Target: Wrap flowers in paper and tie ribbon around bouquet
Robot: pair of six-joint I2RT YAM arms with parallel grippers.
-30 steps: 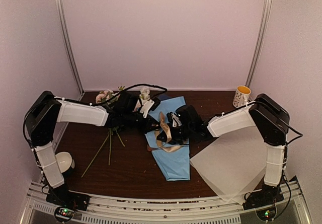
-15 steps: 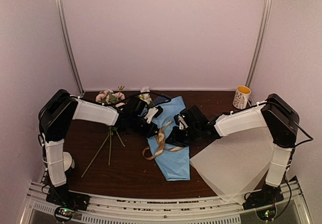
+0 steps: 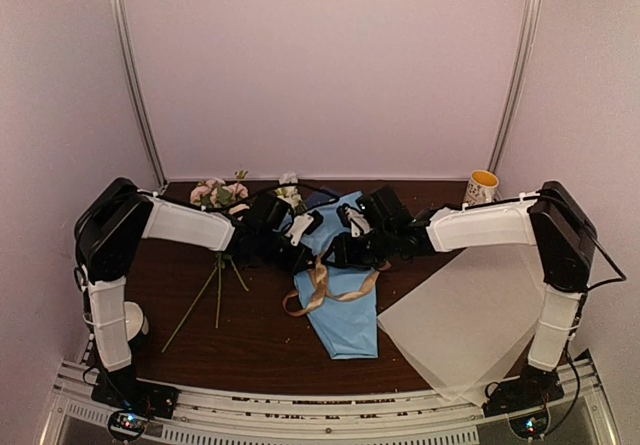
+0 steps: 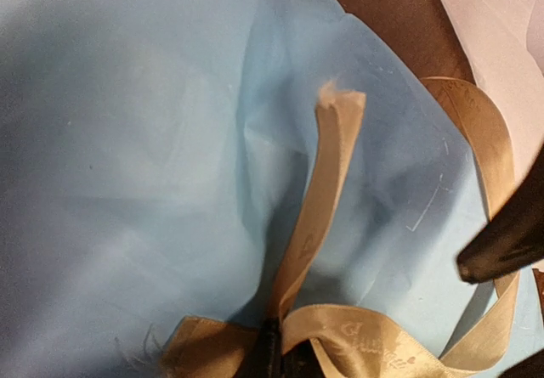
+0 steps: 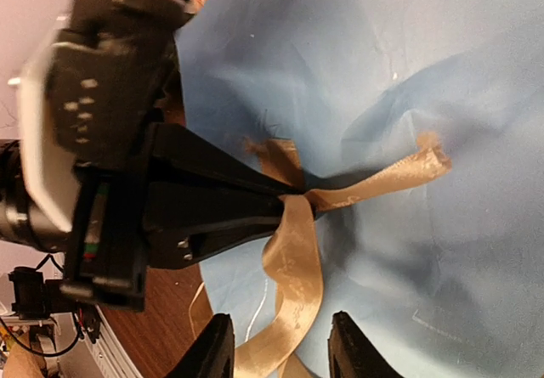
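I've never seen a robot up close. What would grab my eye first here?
A light blue sheet of paper lies mid-table with a tan-gold ribbon looped across it. Two robot hands meet over it: the left gripper pinches the ribbon while the right gripper stands open close by. Loose pink flowers lie at the back left, and a mug stands at the back right.

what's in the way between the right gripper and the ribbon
Nothing visible. The ribbon lies on the paper directly ahead of the open right gripper; the left gripper pinches it just beyond.
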